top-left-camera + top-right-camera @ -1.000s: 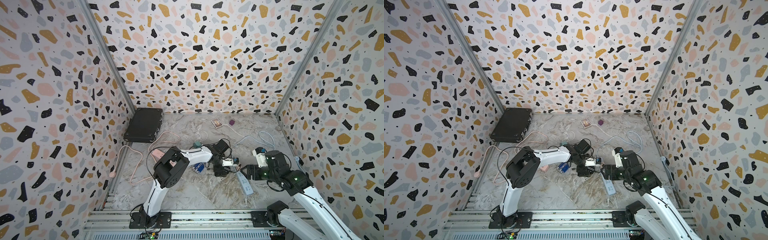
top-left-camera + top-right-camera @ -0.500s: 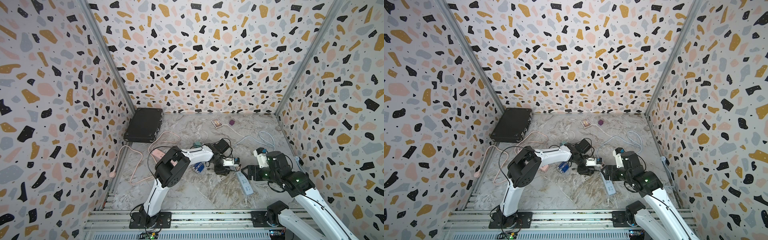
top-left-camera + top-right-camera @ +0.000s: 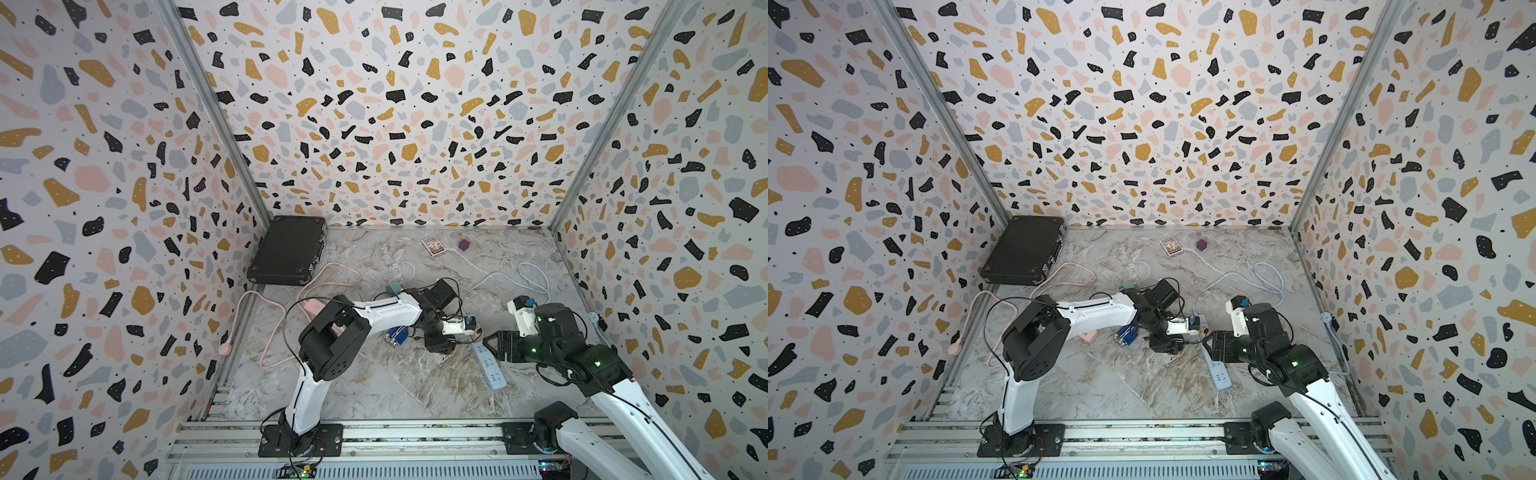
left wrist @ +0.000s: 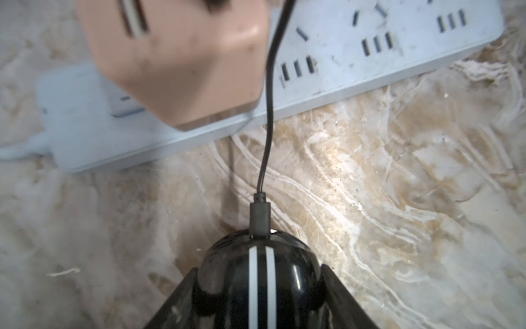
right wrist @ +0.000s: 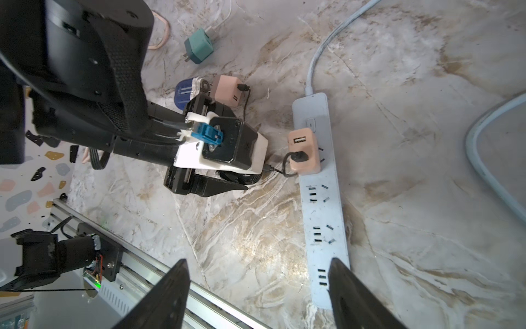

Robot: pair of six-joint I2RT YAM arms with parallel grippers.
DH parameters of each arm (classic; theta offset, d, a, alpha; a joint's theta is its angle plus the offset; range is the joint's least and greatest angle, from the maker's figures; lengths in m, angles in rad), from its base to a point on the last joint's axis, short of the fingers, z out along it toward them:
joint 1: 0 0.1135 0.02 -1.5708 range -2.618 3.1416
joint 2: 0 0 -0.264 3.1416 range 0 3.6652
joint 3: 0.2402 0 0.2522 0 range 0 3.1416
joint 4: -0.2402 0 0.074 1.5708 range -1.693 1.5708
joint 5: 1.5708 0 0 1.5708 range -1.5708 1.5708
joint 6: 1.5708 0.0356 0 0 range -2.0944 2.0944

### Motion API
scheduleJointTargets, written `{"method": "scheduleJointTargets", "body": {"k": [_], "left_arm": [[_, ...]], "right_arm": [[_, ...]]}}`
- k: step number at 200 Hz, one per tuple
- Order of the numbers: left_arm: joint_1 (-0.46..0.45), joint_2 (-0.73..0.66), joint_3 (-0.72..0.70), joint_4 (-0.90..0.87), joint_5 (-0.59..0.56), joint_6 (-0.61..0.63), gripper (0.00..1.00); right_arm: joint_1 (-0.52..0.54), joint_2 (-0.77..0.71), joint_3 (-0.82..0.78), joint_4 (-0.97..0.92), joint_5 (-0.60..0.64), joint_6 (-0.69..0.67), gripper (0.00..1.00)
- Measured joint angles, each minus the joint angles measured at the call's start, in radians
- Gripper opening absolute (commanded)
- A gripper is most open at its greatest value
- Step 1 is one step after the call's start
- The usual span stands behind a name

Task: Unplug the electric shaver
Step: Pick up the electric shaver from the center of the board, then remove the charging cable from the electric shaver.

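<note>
in a top view, the left tool (image 3: 439,348) is reaching low over the marble desk (image 3: 395,382) beside a blue power strip (image 3: 490,368), and the right tool (image 3: 490,347) is hovering by the strip. in the left wrist view, the left tool is clamping the black electric shaver (image 4: 257,284), whose cable (image 4: 269,114) is running from its end to a pink adapter (image 4: 182,57) sitting in the strip. in the right wrist view, the right tool's fingers (image 5: 170,290) are standing wide apart above the strip.
</note>
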Motion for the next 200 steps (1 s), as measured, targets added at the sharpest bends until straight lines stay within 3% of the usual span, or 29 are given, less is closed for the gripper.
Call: {"method": "scheduleJointTargets", "body": {"k": [90,127,200], "left_arm": [[0.0,-0.108,-0.008,0.019,-0.007,-0.063,0.54],[-0.001,-0.118,-0.008,0.018,-0.003,-0.081,0.54],[-0.001,-0.154,-0.008,-0.005,0.03,-0.1,0.55]], "right_arm": [[-0.002,-0.058,-0.262,0.287,-0.215,0.26,0.71],[-0.003,-0.09,-0.387,0.513,-0.286,0.412,0.67],[-0.003,-0.096,-0.556,0.881,-0.309,0.658,0.63]]}}
